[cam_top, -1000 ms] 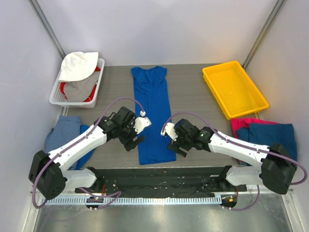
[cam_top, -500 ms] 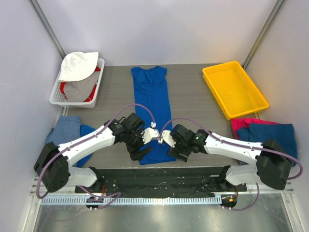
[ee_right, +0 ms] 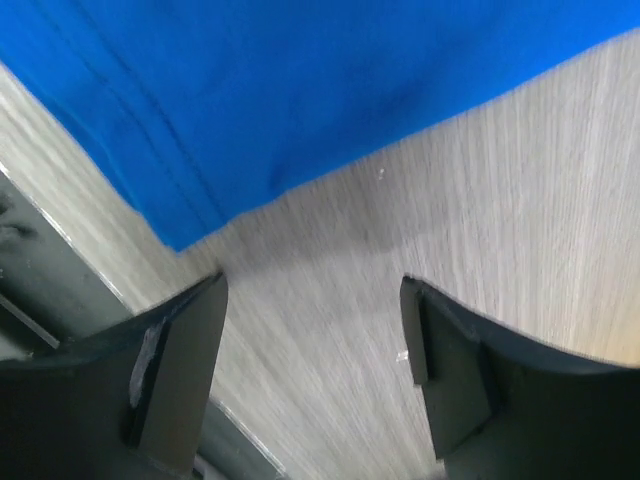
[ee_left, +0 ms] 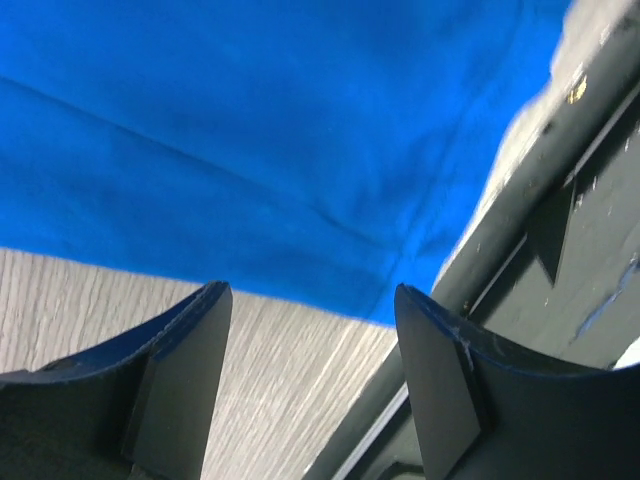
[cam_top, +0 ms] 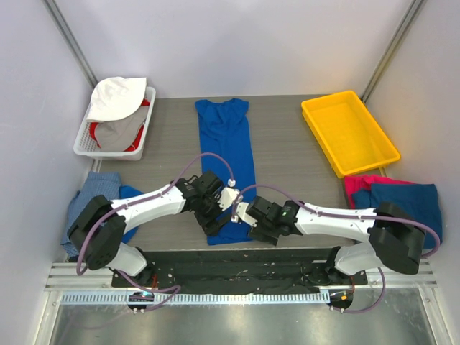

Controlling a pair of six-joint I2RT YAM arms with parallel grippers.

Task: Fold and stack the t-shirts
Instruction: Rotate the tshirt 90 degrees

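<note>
Shirt status: the royal blue t-shirt lies flat on the table as a long narrow strip, collar end far, hem near the arm bases. You have the left end effector at the hem's left corner and the right end effector at its right corner. Both have jaws apart and grip nothing. In each wrist view the cloth corner sits just beyond the fingertips. Magenta and blue t-shirts are piled beside the table's right edge, pale blue t-shirts beside its left. Yellow tray far right, white basket far left.
</note>
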